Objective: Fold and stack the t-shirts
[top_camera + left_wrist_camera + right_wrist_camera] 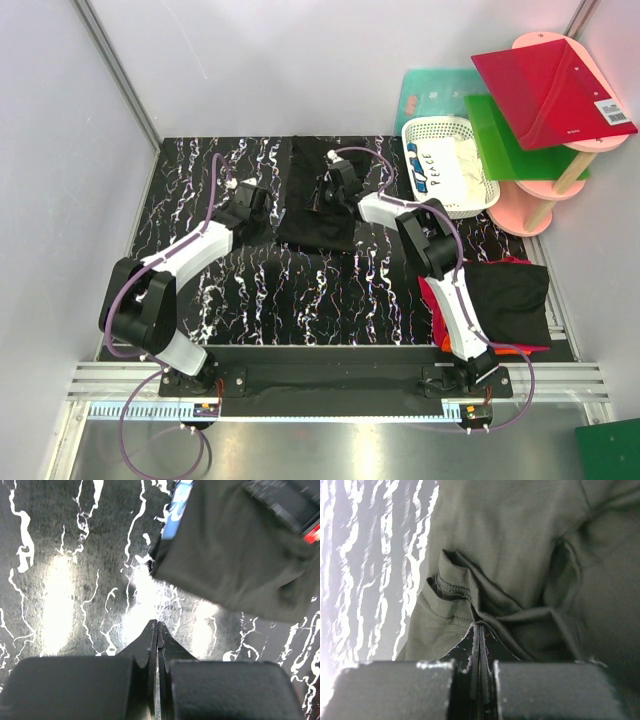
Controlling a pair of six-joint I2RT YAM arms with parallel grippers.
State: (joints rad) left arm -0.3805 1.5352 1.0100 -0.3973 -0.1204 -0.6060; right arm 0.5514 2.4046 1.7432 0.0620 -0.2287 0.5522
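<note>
Both clenched: left pincer (157, 630) empty above the table (75, 580), right pincer (478, 630) pinching a fold of the black t-shirt (520, 555).

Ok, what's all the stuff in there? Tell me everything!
black t-shirt: one, black, far middle of table.
t-shirt pile: one, black over red and orange, right side.
basket: one, white, behind pile, cloth inside.
red board: one, red, far right.
green board: one, green, beneath it.
teal board: one, teal, behind the basket.
pink stand: one, pink, under the boards.
table: one, black with white streaks.
left gripper: one, black, shut, above bare table.
right gripper: one, black, shut on the black t-shirt.
</note>
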